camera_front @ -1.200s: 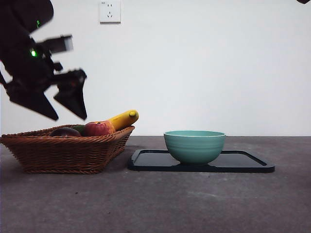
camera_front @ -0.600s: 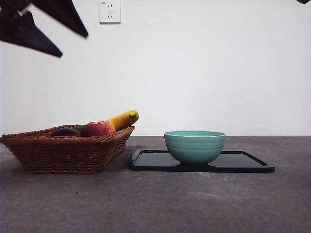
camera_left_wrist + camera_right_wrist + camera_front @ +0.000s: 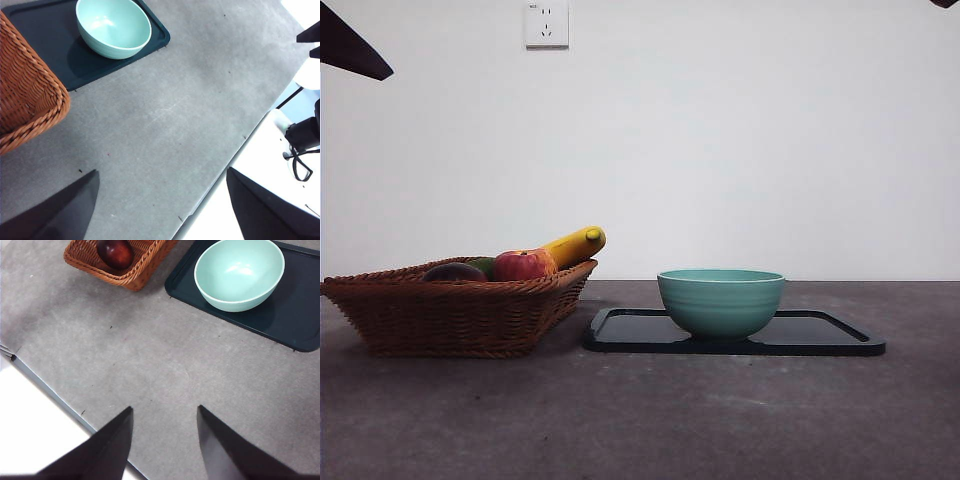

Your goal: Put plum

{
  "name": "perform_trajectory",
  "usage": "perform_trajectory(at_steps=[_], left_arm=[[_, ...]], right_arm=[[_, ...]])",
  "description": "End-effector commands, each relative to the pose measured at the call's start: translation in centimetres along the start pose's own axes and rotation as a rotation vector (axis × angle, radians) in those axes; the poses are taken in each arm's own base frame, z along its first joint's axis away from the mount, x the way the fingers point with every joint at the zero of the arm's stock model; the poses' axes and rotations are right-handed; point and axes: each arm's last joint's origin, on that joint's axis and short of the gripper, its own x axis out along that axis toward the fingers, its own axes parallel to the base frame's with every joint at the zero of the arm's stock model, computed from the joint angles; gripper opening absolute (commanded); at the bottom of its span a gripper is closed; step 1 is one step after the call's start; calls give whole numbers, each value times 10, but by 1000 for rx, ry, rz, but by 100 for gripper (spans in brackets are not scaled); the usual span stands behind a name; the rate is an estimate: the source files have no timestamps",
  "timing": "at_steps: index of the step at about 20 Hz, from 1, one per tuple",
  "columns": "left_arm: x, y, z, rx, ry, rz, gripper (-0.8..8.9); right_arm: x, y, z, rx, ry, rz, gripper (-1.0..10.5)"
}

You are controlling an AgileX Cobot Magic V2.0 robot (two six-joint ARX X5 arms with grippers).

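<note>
The plum (image 3: 453, 271) is a dark maroon round fruit lying in the wicker basket (image 3: 450, 315) at the left, beside a green fruit (image 3: 483, 265) and a red apple (image 3: 523, 265). In the right wrist view a dark red fruit (image 3: 116, 252) lies in the basket (image 3: 140, 270); I cannot tell whether it is the plum. My left gripper (image 3: 160, 200) is open and empty, high above the table near the basket corner (image 3: 30, 100); in the front view only its dark tip (image 3: 350, 45) shows. My right gripper (image 3: 164, 409) hangs open over bare table.
A yellow banana (image 3: 575, 245) sticks out of the basket's right side. A teal bowl (image 3: 720, 300) stands on a dark tray (image 3: 820, 340) right of the basket. The table's front edge (image 3: 50, 390) runs close under the right gripper. The right arm's tip (image 3: 945, 3) shows at the top right corner.
The left arm has risen from just above the basket up and leftwards, leaving only a tip at the top left corner. The fruit, basket, bowl and tray have not moved.
</note>
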Motion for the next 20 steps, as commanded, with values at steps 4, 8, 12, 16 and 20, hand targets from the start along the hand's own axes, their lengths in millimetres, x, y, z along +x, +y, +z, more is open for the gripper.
perform_trajectory(at_steps=[4,8,12,16,20], left_arm=[[-3,-2,5,33,-16,-7,405],[-3,-2,5,31,-14,-7,405],[-3,-2,5,32,-14,-7,405],[-3,-2,5,31,-14,-7,405],[-3,-2,5,31,-14,-7,405]], right_arm=[[0,1,2,16,-9,7,204],[2,0,5,107,-18,-24,270],[19,-5,23,157,-60,-46,275],[54,-21,46,204,-14,-83,275],[86,-43,72,240,30,-128,275]])
